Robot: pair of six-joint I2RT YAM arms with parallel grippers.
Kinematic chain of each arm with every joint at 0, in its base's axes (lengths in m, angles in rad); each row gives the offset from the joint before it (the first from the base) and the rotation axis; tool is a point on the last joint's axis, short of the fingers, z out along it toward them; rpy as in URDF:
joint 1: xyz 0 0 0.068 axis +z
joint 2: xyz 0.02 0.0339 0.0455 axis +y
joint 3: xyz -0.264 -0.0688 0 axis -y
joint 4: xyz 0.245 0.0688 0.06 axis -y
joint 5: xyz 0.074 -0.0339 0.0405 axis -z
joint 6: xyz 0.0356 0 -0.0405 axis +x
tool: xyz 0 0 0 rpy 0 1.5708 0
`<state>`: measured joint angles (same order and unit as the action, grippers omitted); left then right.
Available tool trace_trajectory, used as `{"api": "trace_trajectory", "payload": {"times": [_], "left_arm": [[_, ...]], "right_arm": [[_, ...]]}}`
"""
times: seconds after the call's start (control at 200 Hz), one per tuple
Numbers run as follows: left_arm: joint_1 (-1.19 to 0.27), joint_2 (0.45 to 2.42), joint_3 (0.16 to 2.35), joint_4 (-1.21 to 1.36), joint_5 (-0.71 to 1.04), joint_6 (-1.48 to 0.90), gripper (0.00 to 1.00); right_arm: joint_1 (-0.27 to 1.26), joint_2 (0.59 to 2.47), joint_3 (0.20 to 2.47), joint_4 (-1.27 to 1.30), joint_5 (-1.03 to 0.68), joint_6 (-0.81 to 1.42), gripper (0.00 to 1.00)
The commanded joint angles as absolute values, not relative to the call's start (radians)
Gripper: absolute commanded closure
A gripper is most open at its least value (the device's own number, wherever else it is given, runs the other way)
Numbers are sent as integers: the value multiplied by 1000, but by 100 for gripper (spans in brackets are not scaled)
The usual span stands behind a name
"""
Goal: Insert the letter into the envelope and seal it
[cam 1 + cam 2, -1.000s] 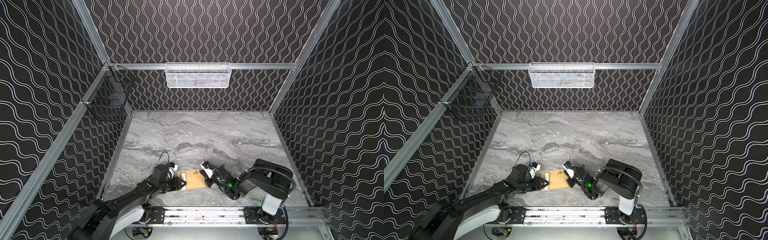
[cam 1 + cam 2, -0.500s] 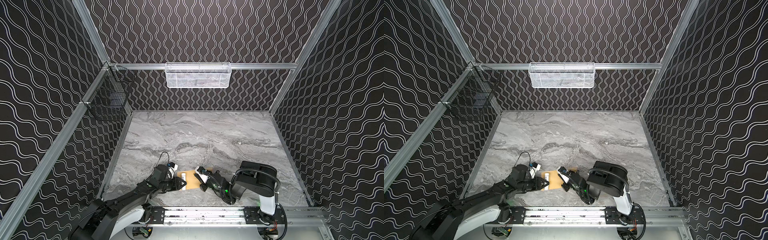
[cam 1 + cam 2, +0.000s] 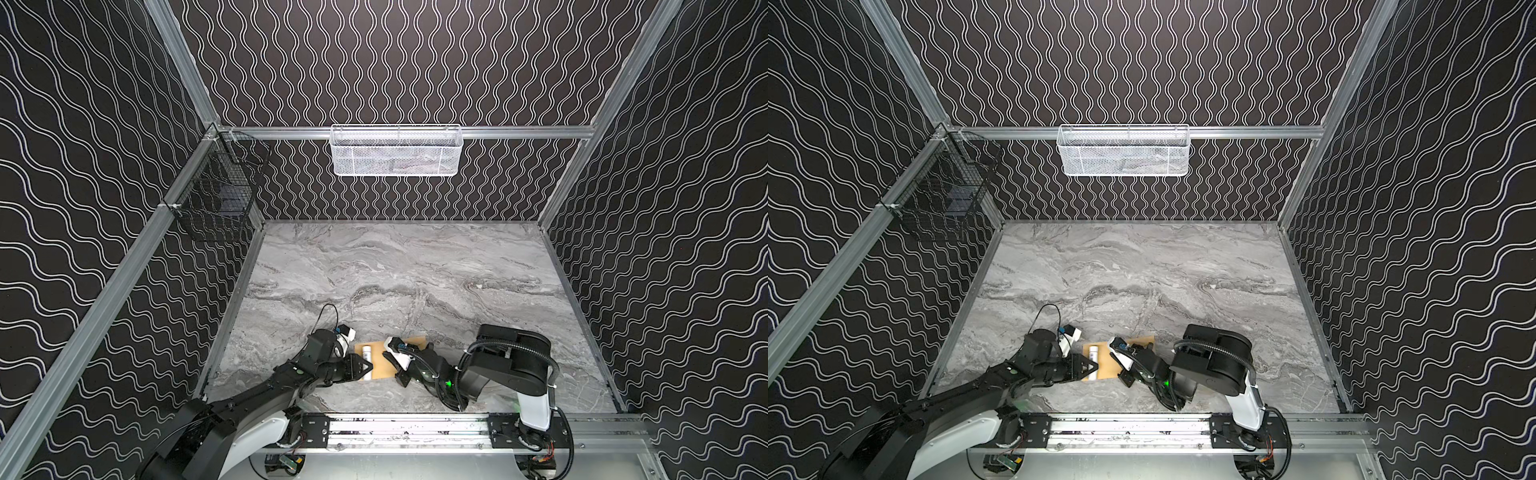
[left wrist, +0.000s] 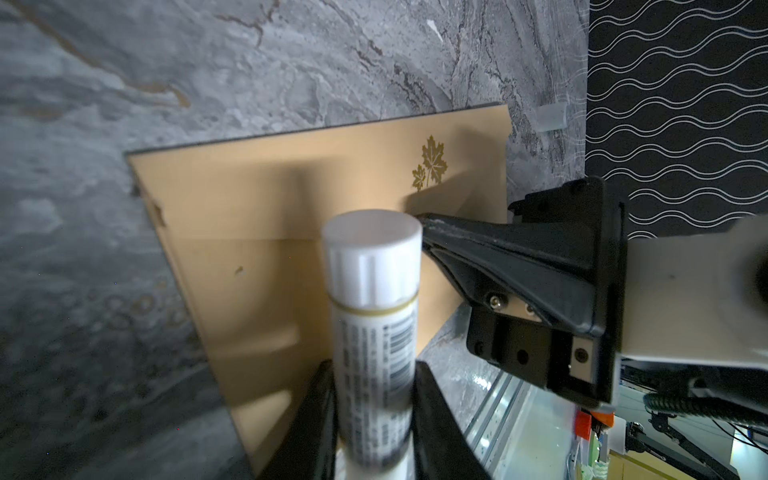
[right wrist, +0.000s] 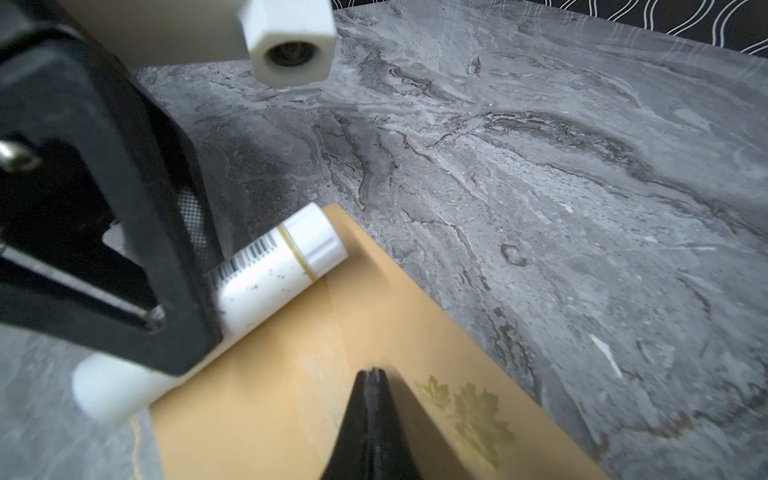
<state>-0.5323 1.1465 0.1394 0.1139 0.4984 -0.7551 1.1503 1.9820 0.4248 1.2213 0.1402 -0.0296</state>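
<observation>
The tan envelope (image 3: 380, 365) (image 3: 1106, 368) lies flat near the table's front edge, showing a gold leaf mark (image 4: 430, 166) (image 5: 473, 411) and a crease across it. My left gripper (image 3: 368, 369) (image 3: 1094, 369) (image 4: 374, 399) is shut on a white glue stick (image 4: 374, 291) (image 5: 274, 266), which lies low over the envelope's left end. My right gripper (image 3: 385, 354) (image 3: 1112, 354) (image 5: 374, 372) is shut with nothing in it. Its tips rest on the envelope (image 4: 257, 216) (image 5: 291, 395) between the stick's cap and the leaf mark. The letter is out of view.
A white mesh basket (image 3: 396, 149) hangs on the back wall and a black wire basket (image 3: 216, 199) on the left wall. A metal rail (image 3: 415, 428) runs along the front edge, under the bases of both arms. Grey marble tabletop (image 3: 415, 270) stretches toward the back.
My right arm has swung left, carrying its shut gripper across the envelope toward the glue stick. The left arm and the stick have stayed put.
</observation>
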Motion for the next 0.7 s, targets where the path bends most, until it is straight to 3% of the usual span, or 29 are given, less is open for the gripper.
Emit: {"api": "trace_trajectory", "payload": {"times": [0.0,0.215,0.53,0.696], "left_arm": [[-531,1111,169,20,463,-735,100],[-532,952,173,-112,438,-750,100],[-531,975,130,-98,434,-781,100],[-531,1005,123,-69,431,-774,100]], "right_arm": [[1155,1989,419,1010,77,-54,100],[1153,1937,421,1005,91,-69,100],[1147,1814,442,989,103,-117,100],[1129,1855,483,1019,87,-140,100]]}}
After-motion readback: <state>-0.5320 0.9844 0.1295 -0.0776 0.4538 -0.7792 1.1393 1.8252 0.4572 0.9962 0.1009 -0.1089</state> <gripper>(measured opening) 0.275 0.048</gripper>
